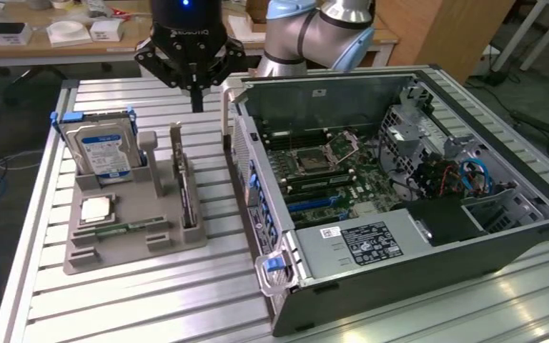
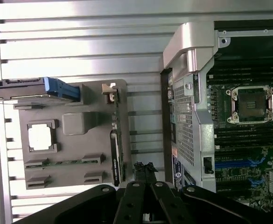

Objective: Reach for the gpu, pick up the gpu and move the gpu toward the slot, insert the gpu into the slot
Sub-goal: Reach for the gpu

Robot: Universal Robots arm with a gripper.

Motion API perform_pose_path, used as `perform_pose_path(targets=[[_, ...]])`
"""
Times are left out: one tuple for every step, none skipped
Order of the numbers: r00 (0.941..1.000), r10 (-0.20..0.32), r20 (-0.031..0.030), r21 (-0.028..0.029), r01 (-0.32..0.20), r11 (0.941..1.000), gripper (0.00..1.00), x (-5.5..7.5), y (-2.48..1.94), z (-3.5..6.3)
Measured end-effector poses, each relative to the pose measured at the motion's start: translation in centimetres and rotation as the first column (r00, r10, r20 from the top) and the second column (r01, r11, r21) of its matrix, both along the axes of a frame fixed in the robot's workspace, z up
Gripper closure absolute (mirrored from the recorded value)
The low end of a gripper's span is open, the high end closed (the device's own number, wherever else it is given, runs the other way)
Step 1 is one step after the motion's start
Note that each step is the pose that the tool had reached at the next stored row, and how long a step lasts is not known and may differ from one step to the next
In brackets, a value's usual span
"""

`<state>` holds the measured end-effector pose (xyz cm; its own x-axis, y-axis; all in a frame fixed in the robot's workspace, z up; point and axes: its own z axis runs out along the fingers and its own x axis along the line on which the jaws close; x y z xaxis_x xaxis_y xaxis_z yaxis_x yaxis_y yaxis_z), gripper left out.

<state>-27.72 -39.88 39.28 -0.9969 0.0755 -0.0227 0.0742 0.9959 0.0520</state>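
Currently fingers closed together, holding nothing, above table; gpu upright in grey holder, near, lower, untouched.

Exterior view: high, angled down across the surface, moderately far.
Wrist view: above the claw, straight down, nearer.
Shared: grey holder, open case.

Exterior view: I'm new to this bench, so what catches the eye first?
The open computer case on the exterior view's right, green motherboard exposed. Left of it, a gray holder carries a hard drive and the gpu on edge; the shut gripper hangs beyond them, empty.
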Motion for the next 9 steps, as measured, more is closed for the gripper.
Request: perform_pose_path(targets=[[1.0000,0.000,0.0001,0.0000,0.000,1.0000,0.90,-0.2,0.00,0.00],[1.0000,0.000,0.0000,0.0000,0.000,1.0000,0.90,-0.5,0.00,0.00],[1.0000,0.000,0.0001,-0.0001,0.000,1.0000,0.90,-0.7,0.00,0.00],[1.0000,0.000,0.0001,0.0000,0.000,1.0000,0.90,-0.9,0.00,-0.01],[1.0000,0.000,0.0001,0.0000,0.000,1.0000,0.90,-1.2,0.00,-0.01],[1.0000,0.000,0.0001,0.0000,0.000,1.0000,0.90,-1.4,0.00,-0.01],[1.0000,0.000,0.0000,-0.0001,0.000,1.0000,0.90,-1.6,0.00,-0.01],[1.0000,0.000,0.0001,0.0000,0.000,1.0000,0.90,-1.8,0.00,-0.01],[1.0000,0.000,0.0000,-0.0001,0.000,1.0000,0.90,-2.1,0.00,-0.01]])
